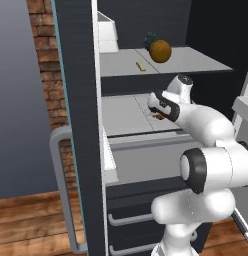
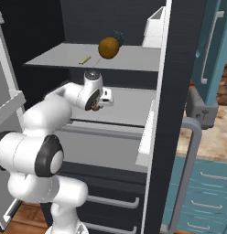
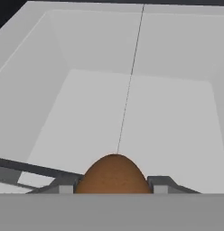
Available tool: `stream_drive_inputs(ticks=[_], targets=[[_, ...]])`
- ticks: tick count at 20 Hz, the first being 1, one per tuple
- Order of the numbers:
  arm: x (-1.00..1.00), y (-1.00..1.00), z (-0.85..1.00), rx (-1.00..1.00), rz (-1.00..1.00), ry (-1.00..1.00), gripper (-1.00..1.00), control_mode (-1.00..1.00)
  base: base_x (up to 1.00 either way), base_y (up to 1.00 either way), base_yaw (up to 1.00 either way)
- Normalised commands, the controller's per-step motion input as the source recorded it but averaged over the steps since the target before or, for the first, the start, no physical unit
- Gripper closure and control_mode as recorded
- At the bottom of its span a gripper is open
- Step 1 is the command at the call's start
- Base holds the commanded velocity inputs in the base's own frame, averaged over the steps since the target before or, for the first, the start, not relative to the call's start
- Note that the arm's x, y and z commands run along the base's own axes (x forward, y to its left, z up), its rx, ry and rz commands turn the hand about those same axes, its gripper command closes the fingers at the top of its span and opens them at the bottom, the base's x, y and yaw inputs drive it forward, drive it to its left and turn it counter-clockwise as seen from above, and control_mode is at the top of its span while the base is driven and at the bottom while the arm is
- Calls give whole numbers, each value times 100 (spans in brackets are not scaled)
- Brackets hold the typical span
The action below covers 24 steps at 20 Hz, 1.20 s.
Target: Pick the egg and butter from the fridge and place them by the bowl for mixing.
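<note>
A home kitchen. An open black fridge (image 1: 78, 125) with pale grey shelves holds a pineapple (image 1: 160, 50). Teal cabinets (image 2: 211, 45), a worktop (image 2: 216, 132), a brick wall (image 1: 46, 60) and a wooden floor (image 1: 31, 220) surround it.

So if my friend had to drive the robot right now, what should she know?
Gripper: shut on the egg, one finger on each side, down at the middle shelf of the open fridge.
Butter: lying on the top shelf, left of the orange fruit, untouched.
Bowl: I can't spot it from here.
Done: fridge open, egg gripped.
Left: pull the egg out and set it by the bowl, then come back for the butter and put it there too.
</note>
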Motion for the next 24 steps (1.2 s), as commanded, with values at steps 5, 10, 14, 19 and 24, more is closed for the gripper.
stream_drive_inputs(ticks=[5,10,14,19,24], targets=[[-68,0,29,-1,-6,0,100,-100,0,0,0],[-56,8,16,0,-15,2,100,-100,0,0,0],[-55,0,27,1,-4,0,100,-100,0,0,0],[-40,1,18,0,-1,0,100,-100,0,0,0],[0,0,0,0,0,0,100,100,-6,0,0]])
